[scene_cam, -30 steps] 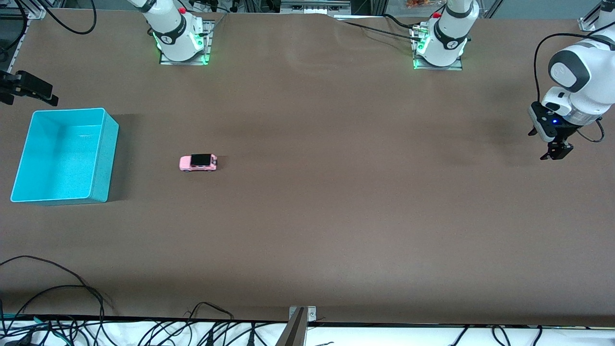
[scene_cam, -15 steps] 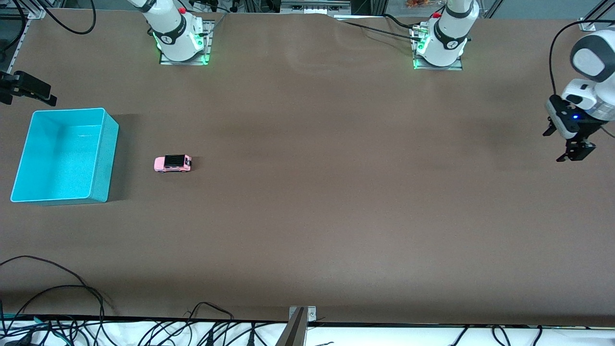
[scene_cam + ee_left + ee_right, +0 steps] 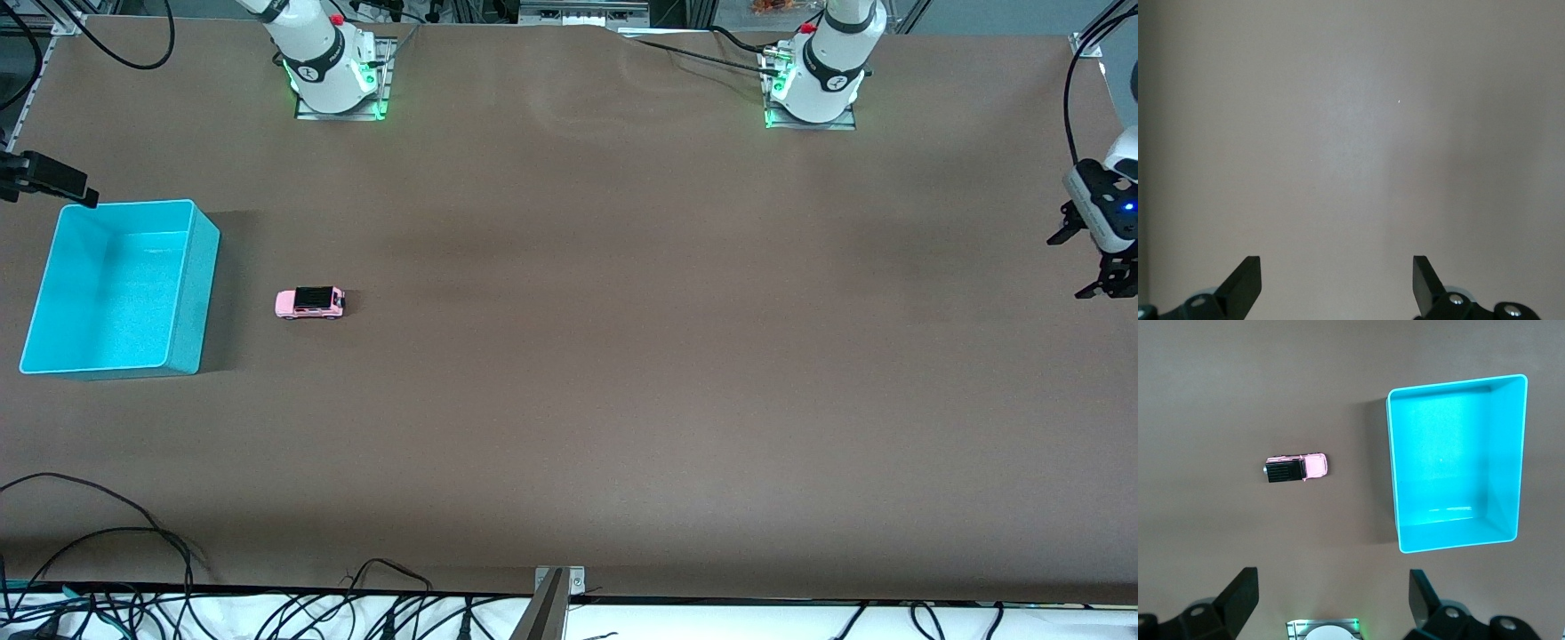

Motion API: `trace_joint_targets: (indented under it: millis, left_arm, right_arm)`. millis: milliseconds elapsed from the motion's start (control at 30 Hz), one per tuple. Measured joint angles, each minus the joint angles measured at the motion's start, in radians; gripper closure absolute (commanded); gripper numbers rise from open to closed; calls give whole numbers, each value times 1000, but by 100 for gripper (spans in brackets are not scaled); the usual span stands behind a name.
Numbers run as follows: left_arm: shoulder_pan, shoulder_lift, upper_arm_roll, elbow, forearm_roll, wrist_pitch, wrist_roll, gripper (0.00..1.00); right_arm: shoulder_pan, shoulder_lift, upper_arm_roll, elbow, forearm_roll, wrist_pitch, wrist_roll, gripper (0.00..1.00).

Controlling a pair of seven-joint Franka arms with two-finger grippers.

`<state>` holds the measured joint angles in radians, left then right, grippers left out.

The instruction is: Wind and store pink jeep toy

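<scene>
The pink jeep toy stands on its wheels on the brown table, a short way from the turquoise bin, on the bin's side toward the left arm's end. It also shows in the right wrist view, with the bin empty beside it. My right gripper is open and empty, high over the table between its base and the jeep; its dark hand shows at the edge of the front view. My left gripper is open and empty over bare table at the left arm's end.
The two arm bases stand along the table's edge farthest from the front camera. Cables and a metal bracket lie along the nearest edge.
The jeep has rolled toward the bin and slowed. My left gripper has moved farther toward the left arm's end, partly out of the front view. The right gripper has barely shifted.
</scene>
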<state>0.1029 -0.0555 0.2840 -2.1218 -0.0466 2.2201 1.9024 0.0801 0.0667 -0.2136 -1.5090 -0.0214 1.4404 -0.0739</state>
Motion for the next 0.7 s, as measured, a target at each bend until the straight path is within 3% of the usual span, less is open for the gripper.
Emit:
trace_joint_targets:
  millis: [367, 700]
  left_arm:
    - [-2, -11, -8, 159, 20, -218, -58, 0]
    - [-16, -42, -81, 297, 68, -453, -273, 0]
  right_arm:
    - [0, 43, 0, 0, 0, 54, 0, 0]
    - [2, 187, 1, -6, 0, 56, 75, 0]
